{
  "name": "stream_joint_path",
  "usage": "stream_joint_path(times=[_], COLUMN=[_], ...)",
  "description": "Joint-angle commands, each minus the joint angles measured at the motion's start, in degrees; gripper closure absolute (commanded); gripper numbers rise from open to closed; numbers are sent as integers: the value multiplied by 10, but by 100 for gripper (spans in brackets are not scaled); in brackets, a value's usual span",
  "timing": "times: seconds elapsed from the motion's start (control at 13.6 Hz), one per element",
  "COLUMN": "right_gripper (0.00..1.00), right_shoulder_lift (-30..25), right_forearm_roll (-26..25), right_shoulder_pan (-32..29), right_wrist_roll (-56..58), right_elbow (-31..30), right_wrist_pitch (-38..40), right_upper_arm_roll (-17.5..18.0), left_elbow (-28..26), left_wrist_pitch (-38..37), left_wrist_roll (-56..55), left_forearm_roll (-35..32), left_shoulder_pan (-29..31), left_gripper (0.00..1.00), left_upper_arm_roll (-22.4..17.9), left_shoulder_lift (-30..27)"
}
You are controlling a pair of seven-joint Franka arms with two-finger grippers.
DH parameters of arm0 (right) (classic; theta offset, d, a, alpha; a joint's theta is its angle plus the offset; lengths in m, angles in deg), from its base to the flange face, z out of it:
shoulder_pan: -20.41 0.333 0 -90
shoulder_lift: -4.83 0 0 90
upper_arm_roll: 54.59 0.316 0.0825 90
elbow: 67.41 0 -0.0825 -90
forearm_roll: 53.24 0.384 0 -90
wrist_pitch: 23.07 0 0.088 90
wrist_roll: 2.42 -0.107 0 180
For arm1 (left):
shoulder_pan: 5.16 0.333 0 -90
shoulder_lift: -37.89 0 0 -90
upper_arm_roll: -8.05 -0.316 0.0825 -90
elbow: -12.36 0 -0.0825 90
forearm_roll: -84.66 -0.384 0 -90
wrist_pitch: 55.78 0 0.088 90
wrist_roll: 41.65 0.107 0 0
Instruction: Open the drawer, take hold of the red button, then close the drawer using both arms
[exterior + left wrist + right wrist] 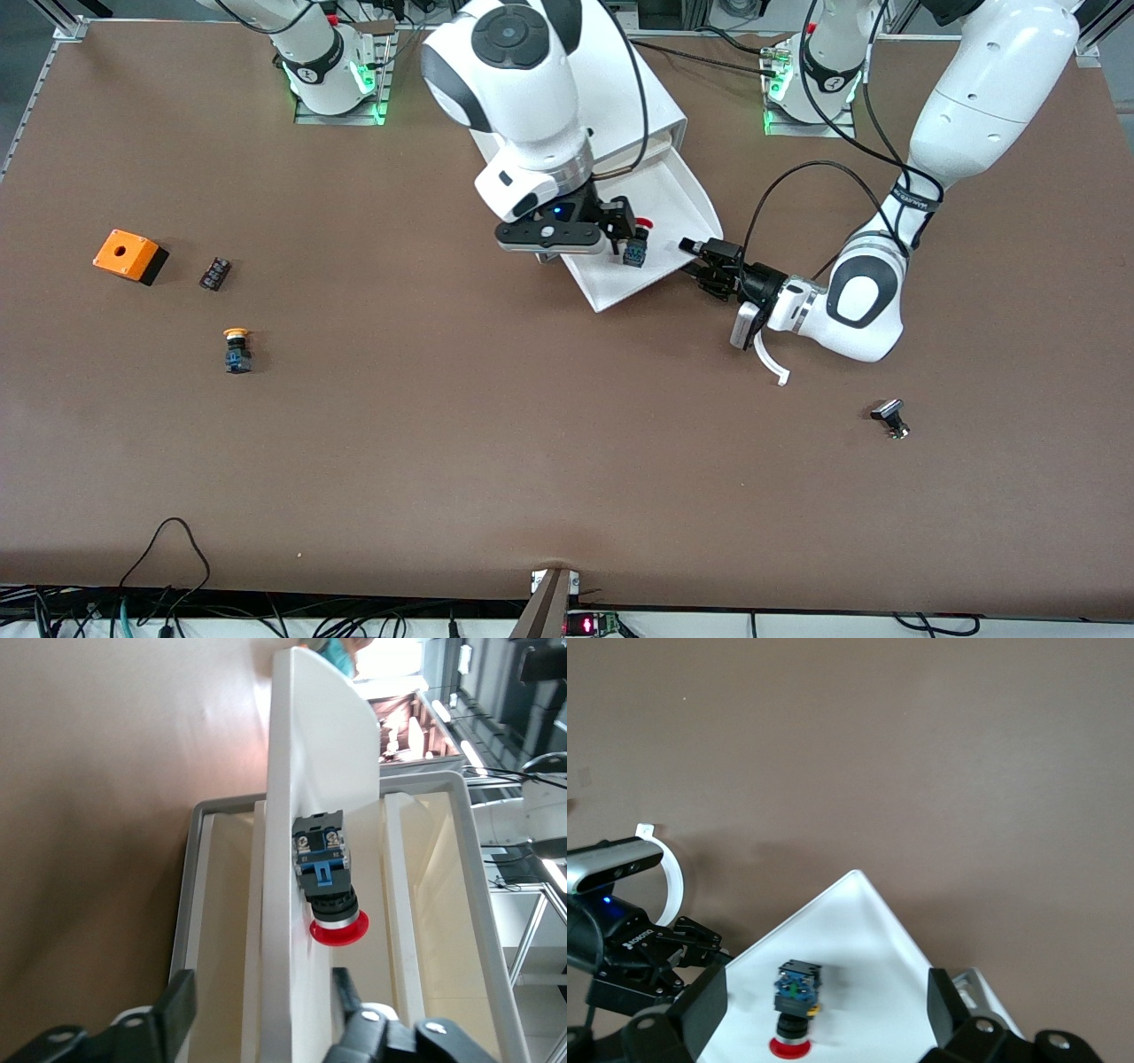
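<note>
The lowest drawer stands pulled out of the white cabinet. The red-capped button lies on its side in the tray. My right gripper hangs open high over the tray, and in the right wrist view the button lies between its spread fingers, untouched. My left gripper is at the drawer's front edge. In the left wrist view it is open, its fingers straddling the drawer's front wall without closing on it. The button lies just inside that wall.
An orange box with a hole, a small black block and a yellow-capped button lie toward the right arm's end of the table. A small black-and-silver part lies toward the left arm's end, nearer the front camera than the drawer.
</note>
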Motion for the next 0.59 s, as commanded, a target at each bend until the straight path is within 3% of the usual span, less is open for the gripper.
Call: stream_joint_path(times=[0.0,0.51], right_gripper=[0,0], right_shoulder_lift=[46,106], right_forearm_roll=[-26,-46], right_shoulder_pan=[29,69], right_wrist_roll=[-45,-97], right_elbow=[37,37], right_wrist_pitch=[-14,-60], right_upper_arm_roll=[-8,-9], left_elbow=[26,288], left_wrist_pitch=[-46,-197], left_wrist_roll=[-115,-391], left_forearm_roll=[-58,-317], left_shoulder_pan=[1,7], left_gripper=[0,0], left_upper_arm_roll=[-1,7], left_shoulder_lift=[-53,-62])
